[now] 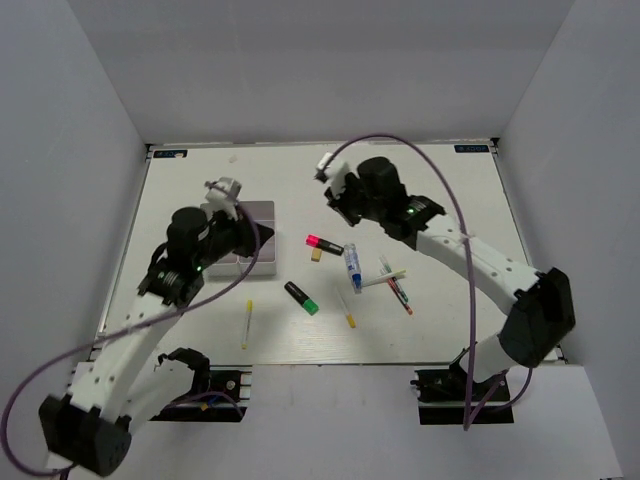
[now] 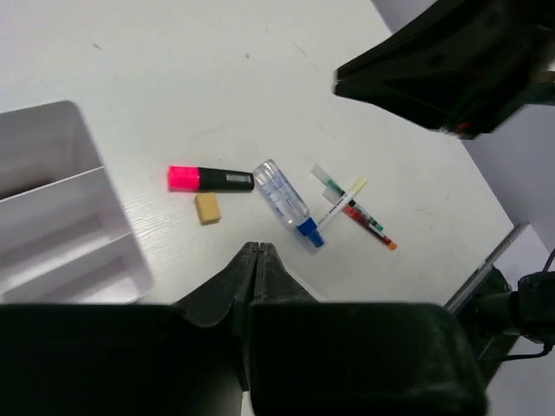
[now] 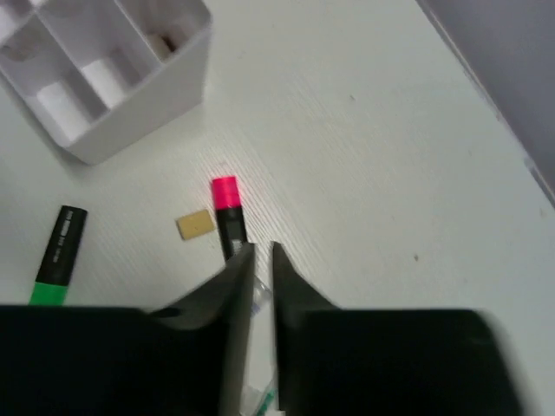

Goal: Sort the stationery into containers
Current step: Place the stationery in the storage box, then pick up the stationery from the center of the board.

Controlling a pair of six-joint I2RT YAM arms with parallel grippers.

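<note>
The stationery lies loose at mid table: a pink-ended highlighter (image 1: pixel 323 244), a beige eraser (image 1: pixel 316 255), a white-blue marker (image 1: pixel 352 266), a green-ended highlighter (image 1: pixel 301 298), a yellow pen (image 1: pixel 247 322) and crossed thin pens (image 1: pixel 395 282). The containers (image 1: pixel 262 212) stand at the left, partly under my left arm. My left gripper (image 2: pixel 256 247) is shut and empty, above the table near the containers (image 2: pixel 61 217). My right gripper (image 3: pixel 260 251) hangs just beyond the pink highlighter (image 3: pixel 227 212). Its jaws are all but shut, with a thin gap and nothing between them.
The containers (image 3: pixel 186 65) hold small white and beige pieces in their compartments. The green highlighter (image 3: pixel 56 260) lies to their near side. Grey walls close in the table on three sides. My right arm (image 2: pixel 460 61) looms over the far right of the left wrist view.
</note>
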